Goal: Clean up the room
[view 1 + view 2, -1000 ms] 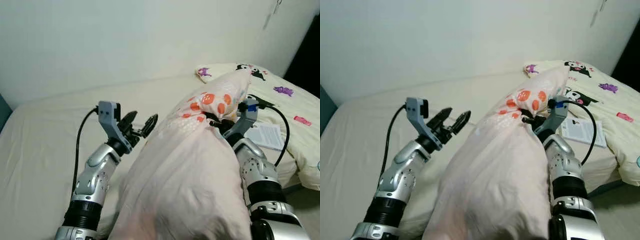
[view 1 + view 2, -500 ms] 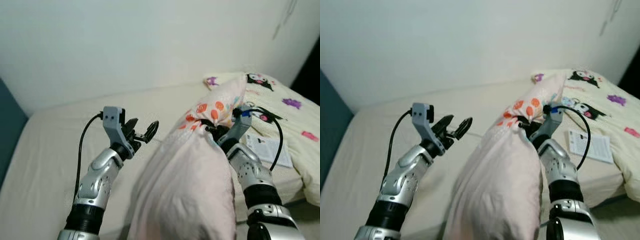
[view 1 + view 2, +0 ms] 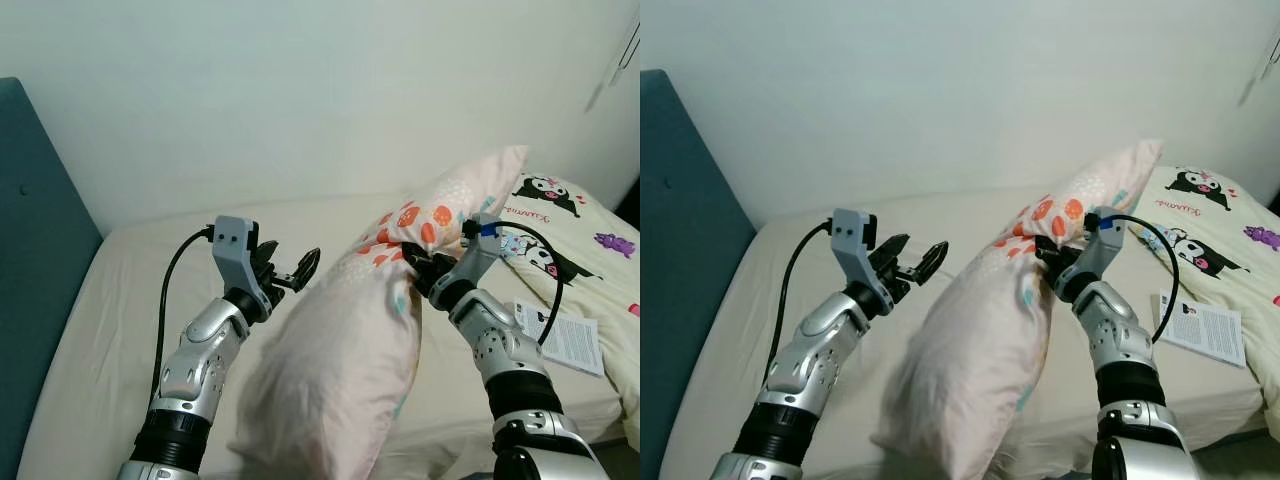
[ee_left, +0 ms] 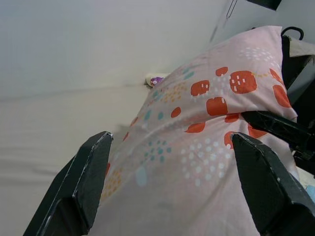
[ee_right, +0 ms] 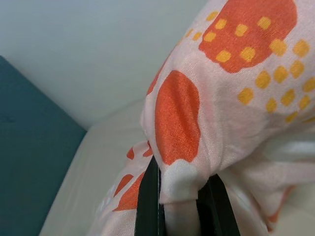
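A big pale pink pillow (image 3: 350, 350) with orange and teal spots hangs tilted above the bed (image 3: 120, 330). My right gripper (image 3: 420, 272) is shut on a fold of its cover near the upper end; the pinched cloth shows between the black fingers (image 5: 150, 206) in the right wrist view. My left gripper (image 3: 290, 275) is open just to the left of the pillow, not touching it. In the left wrist view the pillow (image 4: 197, 147) lies between and beyond the spread fingers (image 4: 83, 182).
A teal headboard (image 3: 35, 250) stands at the bed's left end. A cartoon-print duvet (image 3: 580, 230) lies bunched at the right, with a printed paper sheet (image 3: 570, 340) on the mattress beside it. A white wall runs behind the bed.
The camera has turned left and the headboard has come into view. The pillow has swung left with my right gripper and hangs higher over the mattress. The left gripper stays open beside it.
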Motion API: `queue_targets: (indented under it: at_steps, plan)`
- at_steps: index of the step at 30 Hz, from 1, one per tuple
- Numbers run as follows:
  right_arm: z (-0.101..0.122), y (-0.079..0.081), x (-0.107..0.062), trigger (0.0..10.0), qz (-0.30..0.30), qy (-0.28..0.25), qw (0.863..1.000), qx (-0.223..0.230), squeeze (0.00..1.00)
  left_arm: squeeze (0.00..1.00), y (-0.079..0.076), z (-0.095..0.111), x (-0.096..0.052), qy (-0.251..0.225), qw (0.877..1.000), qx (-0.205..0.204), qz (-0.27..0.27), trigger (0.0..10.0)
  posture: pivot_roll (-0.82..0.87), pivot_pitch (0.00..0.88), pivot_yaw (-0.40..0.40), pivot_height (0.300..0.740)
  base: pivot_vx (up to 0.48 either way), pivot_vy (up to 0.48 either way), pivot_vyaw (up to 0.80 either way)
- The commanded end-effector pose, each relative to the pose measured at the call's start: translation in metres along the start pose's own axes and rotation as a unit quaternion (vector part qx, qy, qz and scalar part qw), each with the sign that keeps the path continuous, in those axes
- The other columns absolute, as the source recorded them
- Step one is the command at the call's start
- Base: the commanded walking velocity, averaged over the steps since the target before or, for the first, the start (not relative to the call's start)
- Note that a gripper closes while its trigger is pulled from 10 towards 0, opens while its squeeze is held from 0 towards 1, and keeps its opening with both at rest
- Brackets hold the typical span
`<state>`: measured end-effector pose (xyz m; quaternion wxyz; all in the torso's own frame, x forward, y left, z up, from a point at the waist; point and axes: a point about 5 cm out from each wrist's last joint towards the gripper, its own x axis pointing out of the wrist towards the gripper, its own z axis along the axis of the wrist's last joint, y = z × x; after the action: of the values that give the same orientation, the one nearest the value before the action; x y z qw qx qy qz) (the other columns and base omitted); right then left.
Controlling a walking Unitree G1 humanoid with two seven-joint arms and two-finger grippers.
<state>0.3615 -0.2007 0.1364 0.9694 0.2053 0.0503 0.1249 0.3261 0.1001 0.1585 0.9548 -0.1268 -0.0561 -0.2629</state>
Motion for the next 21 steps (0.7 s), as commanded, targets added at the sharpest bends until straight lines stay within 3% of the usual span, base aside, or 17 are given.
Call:
queue_targets:
  at_steps: [1, 5, 16, 21]
  plan:
    - [0.020, -0.001, 0.001, 10.0, -0.002, -0.053, 0.998, -0.016, 0.00, 0.00, 0.001, -0.004, -0.003, 0.003, 1.000, 0.006, 0.005, 10.0, -0.07, 0.000, -0.025, 0.740, 0.000, 0.000, 0.00]
    - [0.026, -0.002, 0.000, 10.0, -0.007, -0.058, 0.997, -0.045, 0.00, 0.00, 0.003, -0.002, -0.003, -0.009, 1.000, 0.007, 0.011, 10.0, -0.07, 0.000, -0.025, 0.740, 0.000, 0.000, 0.58]
    - [0.019, 0.002, 0.002, 10.0, 0.002, -0.052, 0.998, -0.046, 0.00, 0.00, 0.003, -0.013, -0.006, 0.013, 1.000, 0.019, 0.016, 10.0, -0.07, 0.000, -0.031, 0.740, 0.000, 0.000, 0.76]
    - [0.015, 0.002, 0.002, 10.0, 0.006, -0.046, 0.998, -0.047, 0.00, 0.00, 0.012, -0.023, -0.012, 0.033, 0.998, 0.022, 0.041, 10.0, -0.07, 0.000, -0.030, 0.740, 0.000, 0.000, 0.76]
